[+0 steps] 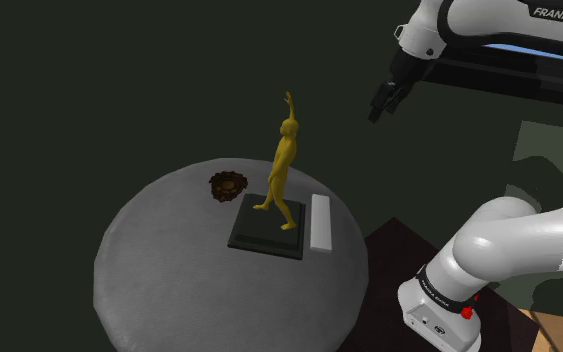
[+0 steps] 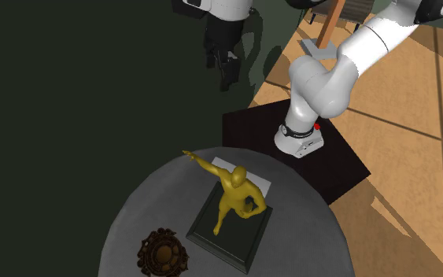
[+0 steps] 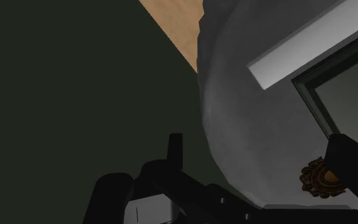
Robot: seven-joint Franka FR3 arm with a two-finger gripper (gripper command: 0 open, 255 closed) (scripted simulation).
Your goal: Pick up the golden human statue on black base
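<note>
Closest, from the wrist view: jaws spread wide, holding nothing, black fingers (image 3: 175,149) in front of the round grey bench (image 3: 234,127) with a brown carved bowl (image 3: 320,178) on it. Just a speck of gold at that picture's edge. Seen whole from the shoulder view: golden statue (image 1: 283,160), upright on its black base (image 1: 267,228), one arm raised, mid-bench, just beside a white block (image 1: 321,222). Well apart from the jaws, lower and toward that view's left. From the second exterior view: dark stand (image 2: 337,165) on tan floor (image 2: 400,157).

Round grey table (image 1: 149,285), dark green area (image 1: 89,80), tan tiled floor (image 2: 404,161)
</note>
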